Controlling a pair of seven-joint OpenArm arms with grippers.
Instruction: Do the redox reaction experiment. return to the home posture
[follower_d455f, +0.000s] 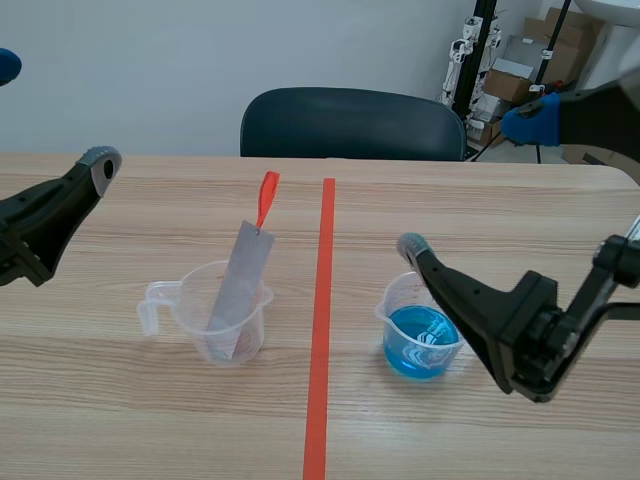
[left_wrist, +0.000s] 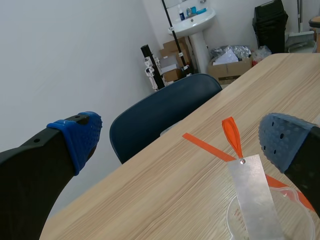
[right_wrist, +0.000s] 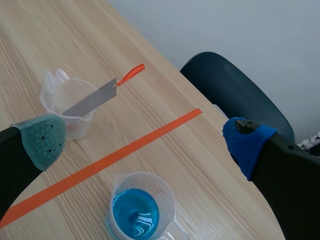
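The cup of blue liquid (follower_d455f: 420, 335) (right_wrist: 137, 212) stood upright on the wooden table (follower_d455f: 100, 400), and everything else is placed from it. The right gripper (follower_d455f: 470, 183) (right_wrist: 146, 141) hung above this cup with its claw spread wide and nothing between the fingers. In the right wrist view the cup lay under the gap, nearer the grey-green pad (right_wrist: 42, 140) than the blue pad (right_wrist: 247, 145), and neither pad touched it. In the scene view the lower finger's tip sat just over the cup's far rim, while the upper finger stood high above the cup. The orange-red tape line (follower_d455f: 320, 350) ran just beside the cup, on the side of the left arm. Across that line from the cup stood the clear measuring cup (follower_d455f: 190, 300) (left_wrist: 300, 210) (right_wrist: 55, 100), upright with its handle turned away from the blue liquid. A grey metal strip (follower_d455f: 240, 285) (left_wrist: 255, 195) (right_wrist: 92, 102) leaned inside it. The strip's upper end rose past the rim and carried an orange loop (follower_d455f: 266, 197) (left_wrist: 231, 135) (right_wrist: 131, 74). The left gripper (follower_d455f: 50, 115) (left_wrist: 182, 140) hung well apart from the blue cup, beyond the clear one and raised off the table. Its claw was also spread wide, holding and touching nothing. In the left wrist view the strip and loop showed ahead of it, close by one finger. A dark blue chair (follower_d455f: 350, 120) (left_wrist: 155, 117) (right_wrist: 235, 97) stood at the table's edge farthest from the cup.
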